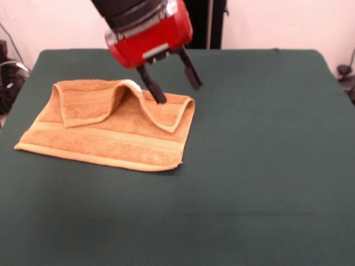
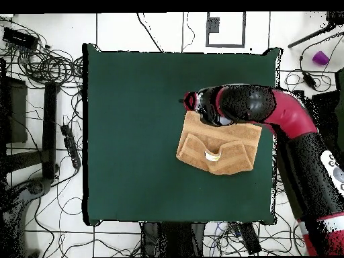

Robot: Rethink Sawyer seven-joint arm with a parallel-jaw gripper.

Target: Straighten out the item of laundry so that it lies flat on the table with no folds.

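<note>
Hovering gripper [image 1: 172, 87] at towel's [image 1: 105, 138] 1 o'clock corner; jaws spread, grasping nothing | towel on table [image 1: 266, 166], 10 o'clock of centre in front view | far edge folded forward, hump beside fingers; likely the grab point for unfolding

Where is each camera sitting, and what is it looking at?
Front view: sits across the table, facing the towel; shows the open gripper on its red wrist.
Overhead view: sits above, looking straight down at the table; shows part of the red and black arm.
Both show the folded towel.
</note>
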